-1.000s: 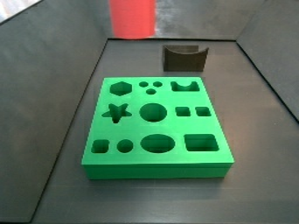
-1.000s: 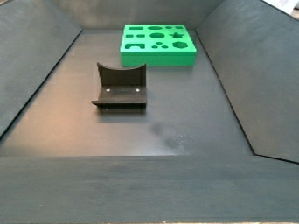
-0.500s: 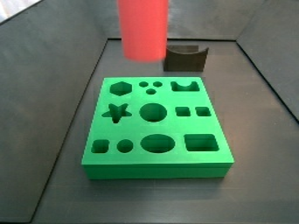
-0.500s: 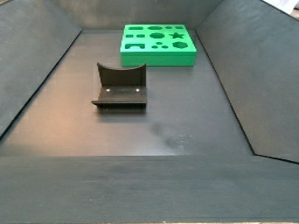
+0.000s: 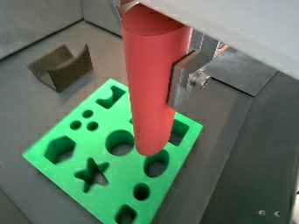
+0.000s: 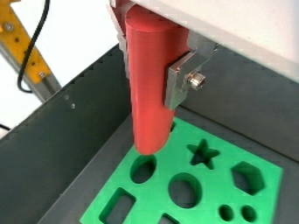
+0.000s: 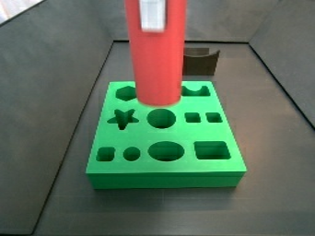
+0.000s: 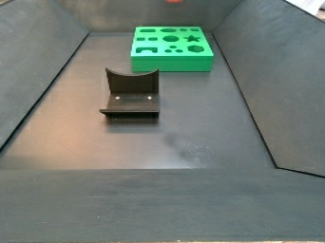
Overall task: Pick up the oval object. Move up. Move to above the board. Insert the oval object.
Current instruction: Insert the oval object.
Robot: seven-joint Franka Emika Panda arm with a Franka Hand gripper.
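The oval object point(image 5: 149, 87) is a tall smooth red rod hanging upright with my gripper point(image 5: 155, 80) shut on its upper part; one silver finger point(image 5: 187, 74) presses its side. In the other wrist view the oval object point(image 6: 149, 87) sits between the fingers point(image 6: 180, 80) of the gripper point(image 6: 149, 74). Its lower end hovers above the board point(image 5: 70, 153), a bright green slab with dark cut-outs, also seen below the rod point(image 6: 216, 188). In a side view the oval object point(image 7: 160, 55) stands over the far half of the board point(image 7: 160, 157). The board point(image 8: 172, 52) lies at the far end of the bin.
The fixture point(image 8: 129, 93) stands on the dark floor in front of the board, and the fixture point(image 7: 204, 63) shows partly behind the rod, as well as beside the board point(image 5: 65, 66). Dark sloping bin walls point(image 8: 38, 85) enclose the floor. A yellow frame point(image 6: 17, 44) with a black cable stands outside.
The rod has moved from the far top edge of the side view forward and down, so it now hangs over the board's far half. Board and fixture have not moved.
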